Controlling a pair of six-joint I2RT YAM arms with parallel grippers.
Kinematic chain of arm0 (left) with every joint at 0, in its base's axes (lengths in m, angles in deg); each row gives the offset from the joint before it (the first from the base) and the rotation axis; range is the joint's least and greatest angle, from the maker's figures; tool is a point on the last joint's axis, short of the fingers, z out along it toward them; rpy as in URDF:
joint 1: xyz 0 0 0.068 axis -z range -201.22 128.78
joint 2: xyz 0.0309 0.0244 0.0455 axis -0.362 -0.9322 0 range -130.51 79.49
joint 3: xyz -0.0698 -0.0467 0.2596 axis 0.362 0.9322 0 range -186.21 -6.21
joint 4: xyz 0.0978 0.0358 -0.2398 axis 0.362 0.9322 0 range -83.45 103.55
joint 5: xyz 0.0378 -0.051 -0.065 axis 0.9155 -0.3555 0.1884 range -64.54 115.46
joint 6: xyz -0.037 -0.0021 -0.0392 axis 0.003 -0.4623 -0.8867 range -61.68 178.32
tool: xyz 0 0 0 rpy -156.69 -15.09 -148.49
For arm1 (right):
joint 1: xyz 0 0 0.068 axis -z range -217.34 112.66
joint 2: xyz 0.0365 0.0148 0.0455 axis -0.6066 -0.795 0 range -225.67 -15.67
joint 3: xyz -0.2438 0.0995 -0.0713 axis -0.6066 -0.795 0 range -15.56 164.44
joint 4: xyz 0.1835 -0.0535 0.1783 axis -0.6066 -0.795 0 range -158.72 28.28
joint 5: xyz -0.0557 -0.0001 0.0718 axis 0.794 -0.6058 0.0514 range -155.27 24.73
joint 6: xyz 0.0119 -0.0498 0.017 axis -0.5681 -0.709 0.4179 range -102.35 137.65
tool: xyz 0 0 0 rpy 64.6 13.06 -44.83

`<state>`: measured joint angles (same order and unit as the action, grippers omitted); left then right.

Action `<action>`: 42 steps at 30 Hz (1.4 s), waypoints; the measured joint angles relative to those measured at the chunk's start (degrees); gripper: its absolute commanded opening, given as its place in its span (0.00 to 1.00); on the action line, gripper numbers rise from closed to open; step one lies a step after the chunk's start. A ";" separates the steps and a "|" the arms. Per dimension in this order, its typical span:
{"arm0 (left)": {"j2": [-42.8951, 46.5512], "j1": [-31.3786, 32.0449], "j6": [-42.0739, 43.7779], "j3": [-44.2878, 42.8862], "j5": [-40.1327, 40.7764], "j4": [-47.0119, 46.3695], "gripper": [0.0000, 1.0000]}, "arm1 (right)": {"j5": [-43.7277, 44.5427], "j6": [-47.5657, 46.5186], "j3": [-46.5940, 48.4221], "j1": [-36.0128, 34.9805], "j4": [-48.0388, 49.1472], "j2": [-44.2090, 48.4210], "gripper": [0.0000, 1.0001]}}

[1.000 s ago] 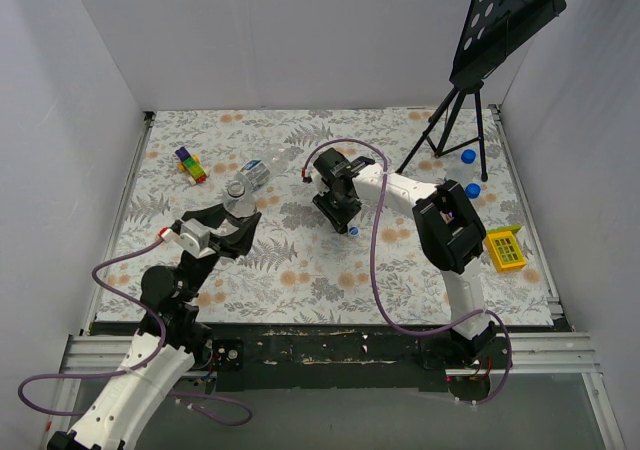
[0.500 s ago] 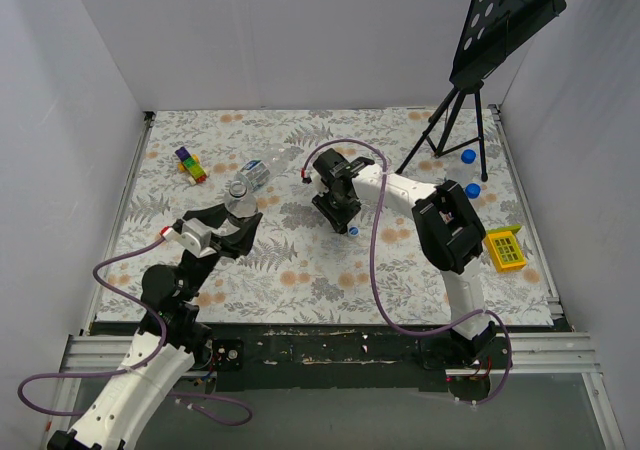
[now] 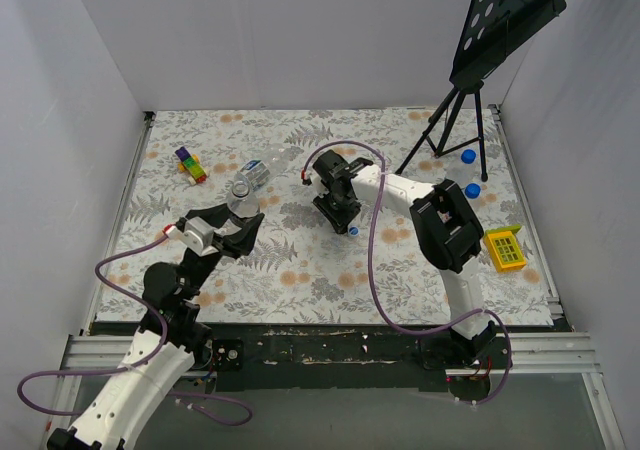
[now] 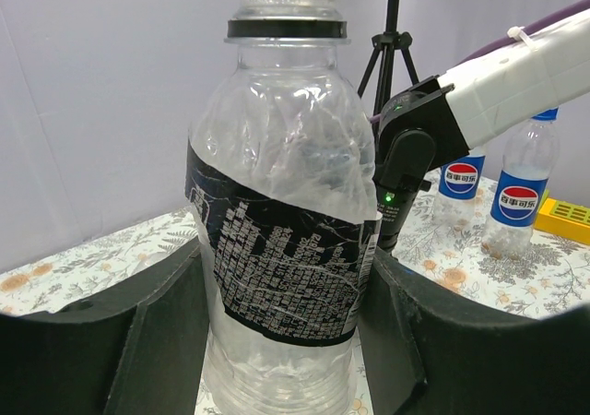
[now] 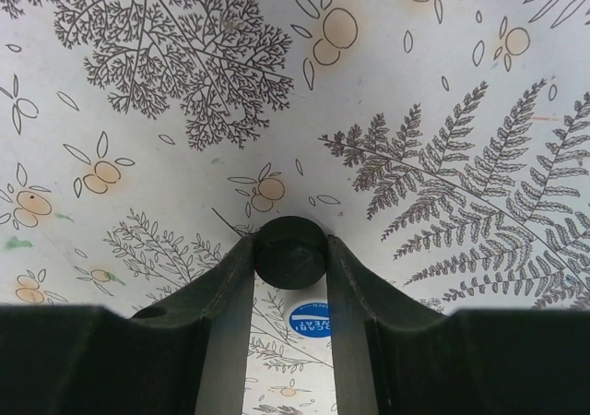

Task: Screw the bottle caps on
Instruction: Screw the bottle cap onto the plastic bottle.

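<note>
My left gripper [image 4: 286,327] is shut on a clear bottle [image 4: 284,221] with a black label, holding it upright; its neck has a black ring and an uncapped mouth. In the top view this bottle [image 3: 240,198] stands left of centre. My right gripper [image 5: 290,258] points down at the mat, its fingertips shut on a black bottle cap [image 5: 290,249]. A blue cap [image 5: 310,319] lies on the mat just beside it, also visible from above as the blue cap [image 3: 353,231]. Another bottle [image 3: 258,170] lies on its side at the back.
Two upright blue-labelled bottles [image 4: 461,180] [image 4: 521,189] stand at the right, their blue tops [image 3: 468,155] [image 3: 473,190] beside a music stand's tripod [image 3: 450,130]. A yellow block [image 3: 504,248] lies far right and multicoloured blocks [image 3: 190,164] back left.
The right gripper's jaws have drawn in slightly around the black cap. The left arm and its bottle have stayed still.
</note>
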<state>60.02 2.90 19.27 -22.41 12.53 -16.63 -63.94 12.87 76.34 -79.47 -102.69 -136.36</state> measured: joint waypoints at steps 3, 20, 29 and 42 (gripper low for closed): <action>-0.33 0.00 0.11 0.00 -0.26 0.02 0.51 | -0.92 -0.44 -0.02 0.00 -0.37 0.48 0.29; -5.25 0.00 7.30 -0.02 -10.34 3.56 0.50 | -13.38 -7.56 8.57 -0.46 -12.00 26.34 0.27; -11.15 0.00 11.93 -0.46 -18.58 6.49 0.49 | -17.46 -12.15 16.79 -7.69 -17.88 29.64 0.27; -13.70 0.50 16.09 -0.79 -26.45 9.05 0.46 | -18.23 -21.31 21.18 -19.04 -19.71 28.92 0.27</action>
<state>46.32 3.40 35.36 -23.20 -13.92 -7.58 -82.17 -8.44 97.52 -98.51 -122.40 -107.44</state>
